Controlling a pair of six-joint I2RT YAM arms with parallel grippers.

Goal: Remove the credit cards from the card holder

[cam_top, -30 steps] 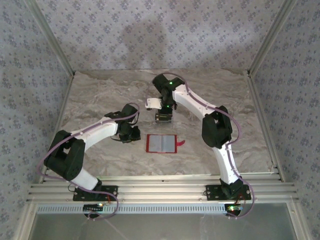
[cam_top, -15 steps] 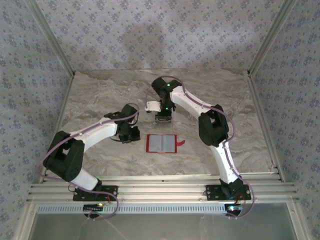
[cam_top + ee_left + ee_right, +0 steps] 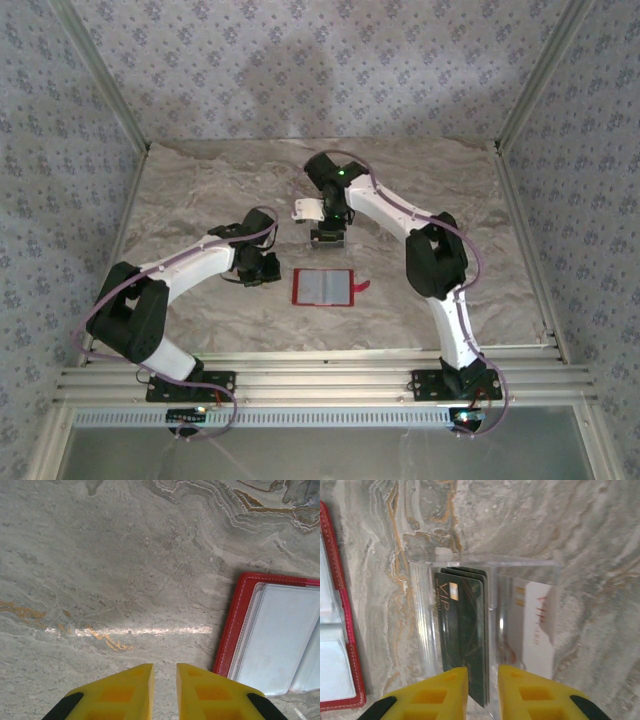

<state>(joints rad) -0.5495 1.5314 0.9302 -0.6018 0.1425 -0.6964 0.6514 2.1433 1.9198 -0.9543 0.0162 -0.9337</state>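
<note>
Finding one: the credit cards (image 3: 462,630), dark-faced, stand on edge together in the left slot of a clear plastic stand (image 3: 525,572) just beyond the far edge of the card holder (image 3: 323,286). A pale card (image 3: 532,625) leans in the slot further from the card holder. I judge the stand is there to keep extracted cards upright and gathered instead of loose on the table (image 3: 100,555).

Finding two: the card holder lies open and flat, its snap tab (image 3: 362,287) sticking out on its right side. The pale pockets I can see look empty, which suggests the removal is largely done, though I cannot see into every pocket.

Finding three: my right gripper (image 3: 482,690) hangs over the stand on the card holder's far side, jaws a narrow slot apart, in line with the dark cards' near end. I judge it is letting go, not gripping. Whether a pad touches a card edge, I cannot tell.

Finding four: my left gripper (image 3: 165,690) sits low, just off the card holder's left edge, jaws narrowly parted and holding nothing. It is placed, I judge, to steady the card holder if needed.
</note>
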